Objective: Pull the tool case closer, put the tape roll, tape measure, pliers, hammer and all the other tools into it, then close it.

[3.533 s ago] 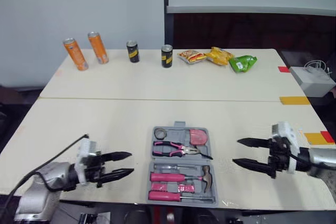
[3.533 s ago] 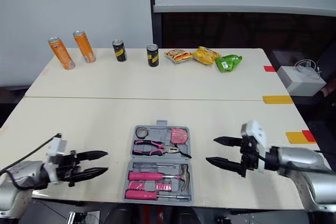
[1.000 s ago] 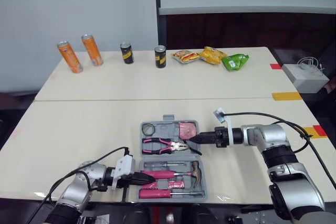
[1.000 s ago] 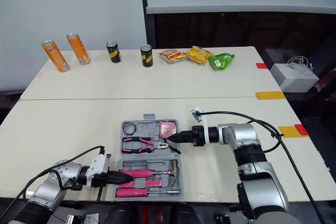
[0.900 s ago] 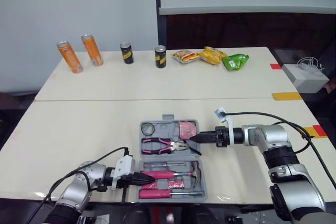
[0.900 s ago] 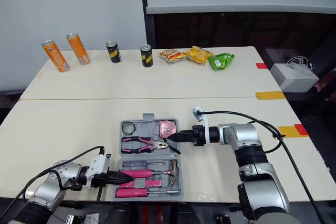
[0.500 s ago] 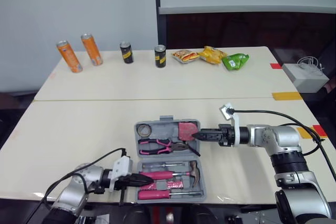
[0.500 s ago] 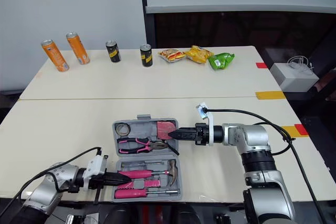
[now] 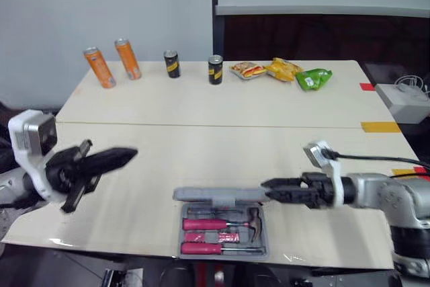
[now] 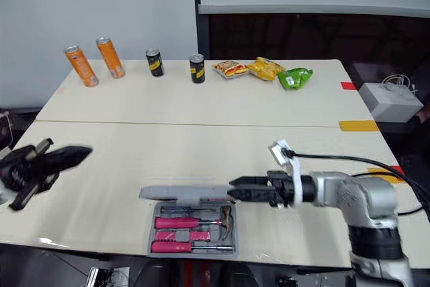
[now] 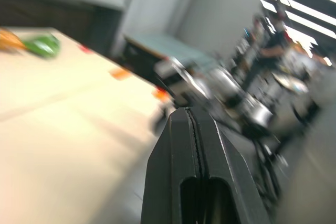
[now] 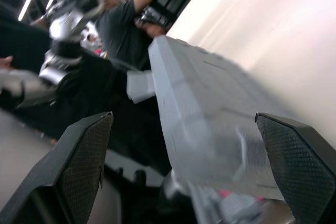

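Grey tool case (image 9: 218, 195), pink-handled tools (image 9: 208, 224) inside, pale cream tabletop (image 9: 201, 112), two orange cans (image 9: 99, 68), two black cans (image 9: 173, 64) with yellow labels, yellow snack bag (image 9: 282, 70), green snack bag (image 9: 312, 79), yellow tape patch (image 9: 377, 127), red tape patch (image 9: 366, 87), white box (image 9: 403, 99).

Two pale tables stand edge to edge. The near table (image 9: 201, 166) carries a grey tool case (image 9: 225, 230) at its front edge, lid partway open. Along the back of the far table (image 9: 222, 102) stand two orange cans (image 9: 99, 67), both upright, and two black cans (image 9: 172, 64), then three snack packets (image 9: 282, 69) lying flat. A strip of yellow tape (image 9: 379, 127) and a bit of red tape (image 9: 366, 87) mark its right edge.
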Controlling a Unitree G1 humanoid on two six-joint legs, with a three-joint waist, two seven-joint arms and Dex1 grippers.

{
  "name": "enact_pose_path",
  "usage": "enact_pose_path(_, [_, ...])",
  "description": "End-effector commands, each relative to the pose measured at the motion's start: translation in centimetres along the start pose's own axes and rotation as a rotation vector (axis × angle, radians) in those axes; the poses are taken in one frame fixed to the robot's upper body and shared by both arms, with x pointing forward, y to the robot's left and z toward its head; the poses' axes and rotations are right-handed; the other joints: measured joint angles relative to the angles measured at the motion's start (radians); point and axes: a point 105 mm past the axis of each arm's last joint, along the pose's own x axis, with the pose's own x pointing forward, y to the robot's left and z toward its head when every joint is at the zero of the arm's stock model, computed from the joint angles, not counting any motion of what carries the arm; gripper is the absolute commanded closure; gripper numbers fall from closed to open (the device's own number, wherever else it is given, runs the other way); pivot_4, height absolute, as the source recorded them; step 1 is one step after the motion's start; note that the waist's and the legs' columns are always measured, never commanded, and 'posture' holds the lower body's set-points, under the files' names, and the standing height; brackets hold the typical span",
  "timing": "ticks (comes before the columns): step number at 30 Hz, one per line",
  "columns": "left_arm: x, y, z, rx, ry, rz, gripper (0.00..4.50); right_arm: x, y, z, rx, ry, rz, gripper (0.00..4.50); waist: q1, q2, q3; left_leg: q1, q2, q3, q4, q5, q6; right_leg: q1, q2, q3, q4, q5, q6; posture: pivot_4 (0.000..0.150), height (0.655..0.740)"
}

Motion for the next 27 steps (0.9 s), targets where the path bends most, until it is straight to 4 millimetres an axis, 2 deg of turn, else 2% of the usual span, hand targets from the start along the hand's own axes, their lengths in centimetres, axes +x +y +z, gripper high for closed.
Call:
enact_pose_path(1, [1.5, 0.6, -1.0, 0.048, -0.018, 0.084, 4.48, -0.1, 2.2, -0.8, -0.123, 0.026, 0.005, 0.00, 0.002, -0.004, -0.002, -0.001, 0.000, 0.000, 0.000, 0.000, 0.000, 0.000, 0.000, 0.000, -0.001, 0.000, 0.001, 0.150, 0.7400])
enact_pose_path(2, [1.9, 0.9, -1.5, 0.069, -0.032, 0.117, 4.48, -0.2, 2.4, -0.9, -0.163, 0.009, -0.007, 0.00, -0.001, -0.005, -0.003, -0.003, 0.000, 0.000, 0.000, 0.000, 0.000, 0.000, 0.000, 0.000, -0.002, 0.002, 0.003, 0.150, 0.7400])
enact_pose_path(5, [2.5, 1.6, -3.6, 0.123, -0.005, 0.206, 4.48, -0.1, 2.6, -0.2, -0.457, -0.093, -0.105, 0.00, -0.009, -0.009, -0.005, -0.005, 0.000, -0.001, 0.000, 0.000, 0.000, 0.000, 0.000, -0.001, -0.005, 0.006, 0.009, 0.150, 0.7400])
enact_pose_path(7, [2.4, 1.5, -4.8, 0.110, 0.004, 0.207, 4.48, -0.1, 2.7, 0.2, -0.525, -0.150, -0.140, 0.00, -0.019, -0.011, -0.005, -0.005, 0.001, -0.001, 0.001, 0.000, 0.000, 0.000, 0.000, -0.001, -0.005, 0.006, 0.010, 0.150, 0.7400])
enact_pose_path(10, [2.1, 1.5, -7.2, 0.142, 0.083, 0.202, 4.48, -0.2, 1.9, 0.9, -0.656, -0.206, -0.229, 0.00, -0.023, -0.011, -0.005, -0.004, 0.000, -0.001, 0.000, 0.000, 0.000, 0.000, 0.000, -0.001, -0.005, 0.006, 0.010, 0.150, 0.7400])
enact_pose_path(13, [1.5, 1.1, -8.8, 0.136, 0.147, 0.167, 3.66, -0.4, 0.4, 0.4, -0.770, -0.160, -0.280, 0.00, -0.022, -0.012, -0.006, 0.000, 0.000, -0.001, 0.000, -0.001, 0.001, 0.003, 0.000, 0.000, -0.006, 0.007, 0.009, 0.150, 0.7400])
enact_pose_path(16, [0.1, 1.0, -10.2, 0.120, 0.202, 0.164, 2.69, -1.5, -0.6, -0.7, -0.841, -0.109, -0.283, 0.00, -0.021, -0.012, -0.006, 0.002, 0.000, -0.001, 0.000, -0.001, 0.001, 0.005, 0.000, 0.000, -0.008, 0.005, 0.011, 0.150, 0.7400])
enact_pose_path(20, [-3.9, 0.9, -11.0, 0.090, 0.297, 0.219, 1.33, -5.2, -1.7, -2.1, -0.859, -0.060, -0.359, 0.00, -0.024, -0.012, -0.006, 0.000, -0.001, -0.001, 0.000, -0.003, 0.006, 0.004, 0.000, 0.000, -0.010, 0.007, 0.009, 0.150, 0.7400])
enact_pose_path(24, [-7.2, 0.6, -11.4, 0.069, 0.358, 0.299, 0.03, -8.4, -1.7, -3.6, -0.842, -0.022, -0.435, 0.00, -0.030, -0.012, -0.006, -0.001, -0.001, -0.001, -0.001, -0.005, 0.009, 0.005, -0.001, -0.001, -0.012, 0.006, 0.010, 0.150, 0.7400])
enact_pose_path(27, [-8.7, 0.5, -11.6, 0.087, 0.398, 0.345, 0.03, -9.6, -1.6, -4.4, -0.832, 0.008, -0.458, 0.00, -0.033, -0.010, -0.005, 0.001, -0.001, -0.001, -0.001, -0.005, 0.009, 0.009, -0.001, -0.002, -0.015, 0.006, 0.010, 0.150, 0.7400])
